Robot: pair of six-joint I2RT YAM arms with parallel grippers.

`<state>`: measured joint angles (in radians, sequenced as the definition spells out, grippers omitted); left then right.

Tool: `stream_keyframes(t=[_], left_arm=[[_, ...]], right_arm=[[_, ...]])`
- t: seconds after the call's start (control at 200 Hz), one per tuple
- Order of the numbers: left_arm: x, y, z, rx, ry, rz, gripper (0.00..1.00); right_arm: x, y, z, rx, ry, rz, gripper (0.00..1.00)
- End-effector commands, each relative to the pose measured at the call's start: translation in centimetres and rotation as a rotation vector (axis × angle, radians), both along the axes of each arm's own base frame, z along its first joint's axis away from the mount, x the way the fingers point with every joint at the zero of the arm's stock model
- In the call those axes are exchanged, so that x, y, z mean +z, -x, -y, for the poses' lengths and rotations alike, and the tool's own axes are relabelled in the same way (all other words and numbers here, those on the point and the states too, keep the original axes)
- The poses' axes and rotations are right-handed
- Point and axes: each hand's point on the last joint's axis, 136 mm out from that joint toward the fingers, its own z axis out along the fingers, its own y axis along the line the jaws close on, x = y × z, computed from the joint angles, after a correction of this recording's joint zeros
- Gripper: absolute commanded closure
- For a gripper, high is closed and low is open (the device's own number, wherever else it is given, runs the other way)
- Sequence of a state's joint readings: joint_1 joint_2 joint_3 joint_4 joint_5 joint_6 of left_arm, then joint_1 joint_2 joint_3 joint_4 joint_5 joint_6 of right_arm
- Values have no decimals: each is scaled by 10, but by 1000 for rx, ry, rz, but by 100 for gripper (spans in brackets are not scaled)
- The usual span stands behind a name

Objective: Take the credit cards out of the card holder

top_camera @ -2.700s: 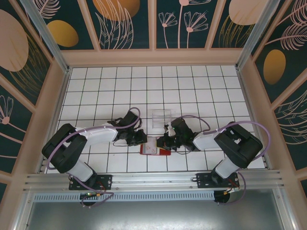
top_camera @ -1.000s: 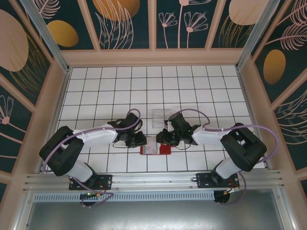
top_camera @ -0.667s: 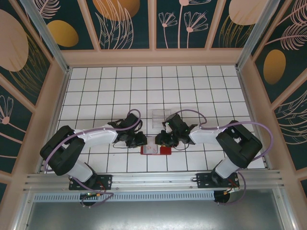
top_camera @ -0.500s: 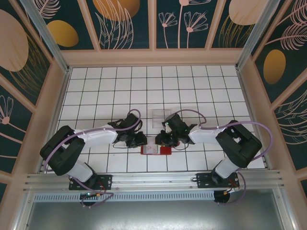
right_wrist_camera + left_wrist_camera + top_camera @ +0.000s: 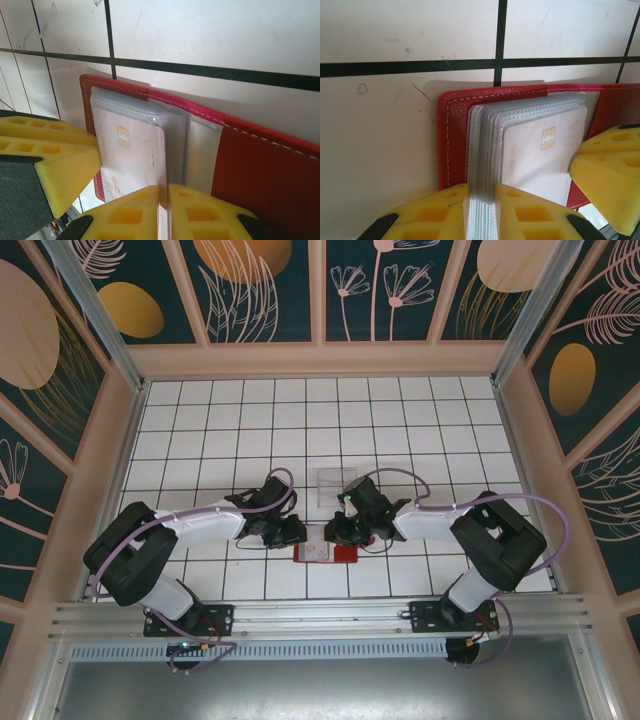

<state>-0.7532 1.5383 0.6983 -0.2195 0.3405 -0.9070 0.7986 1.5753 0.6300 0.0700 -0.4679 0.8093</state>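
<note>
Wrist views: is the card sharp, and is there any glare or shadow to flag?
Left wrist: the pale card is fairly sharp, chip clear, its embossed digits too soft to read; the card holder throws a soft shadow on the tile. Right wrist: light glare on the clear sleeves; the right end effector's fingers look soft.

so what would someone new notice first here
The open red wallet lies centre-front on the white tiled table. Up close, the left end effector pinches its stack of clear sleeves, and the right end effector pinches the top sleeve, holding a pale chip card.
</note>
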Motion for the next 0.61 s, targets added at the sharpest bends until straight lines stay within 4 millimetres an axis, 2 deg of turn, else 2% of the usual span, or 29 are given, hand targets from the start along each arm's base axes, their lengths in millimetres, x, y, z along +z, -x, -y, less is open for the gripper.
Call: stream_keyframes(t=[0.0,0.415,0.6], left_arm=[[-21,13,-17,-4,-91,-50,78],[-18,12,-19,0,-97,-44,78],[-17,11,-19,2,-98,-39,78]], right_arm=[[-2,2,7,-11,31,17,86],[-9,5,14,-12,64,8,87],[-4,3,21,-29,95,29,88]])
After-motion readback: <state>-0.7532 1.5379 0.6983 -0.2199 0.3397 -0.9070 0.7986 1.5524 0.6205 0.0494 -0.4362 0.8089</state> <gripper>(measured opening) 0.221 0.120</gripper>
